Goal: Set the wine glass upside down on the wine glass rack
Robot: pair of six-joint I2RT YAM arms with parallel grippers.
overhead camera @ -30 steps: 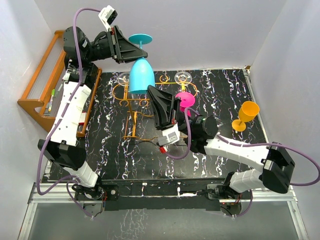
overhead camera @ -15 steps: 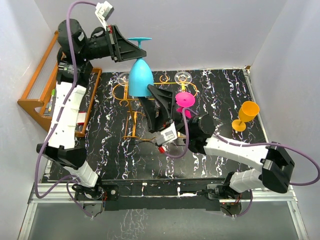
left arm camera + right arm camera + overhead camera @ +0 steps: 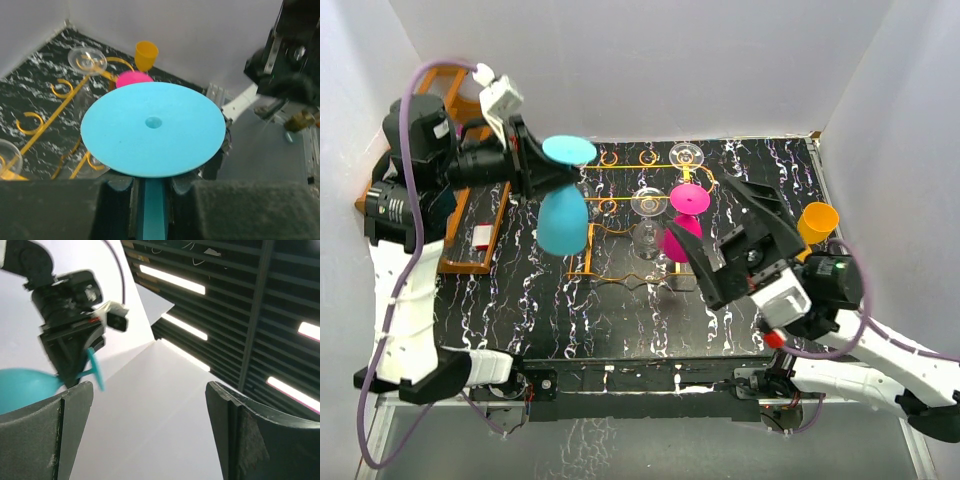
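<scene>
Handover done: right gripper (image 3: 150, 435) now gapes empty; left gripper (image 3: 152, 197) alone pinches inverted turquoise plastic wine glass (image 3: 562, 220) near orange-gold wire rack (image 3: 590, 255)

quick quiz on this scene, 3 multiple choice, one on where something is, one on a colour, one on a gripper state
1. Where is the orange glass?
A. standing on the table, right of the wine glass rack
B. hanging from the rack
C. in a gripper

2. What colour is the wine glass in the left gripper?
A. pink
B. blue
C. clear

3. How is the right gripper?
A. shut on a pink glass
B. shut, empty
C. open, empty

Answers:
1 A, it stands upright on the marble top, clear of the wire frame.
2 B, the foot and bowl above and below the fingers are blue.
3 C, its wrist view shows the fingers wide apart with nothing between them.
</scene>
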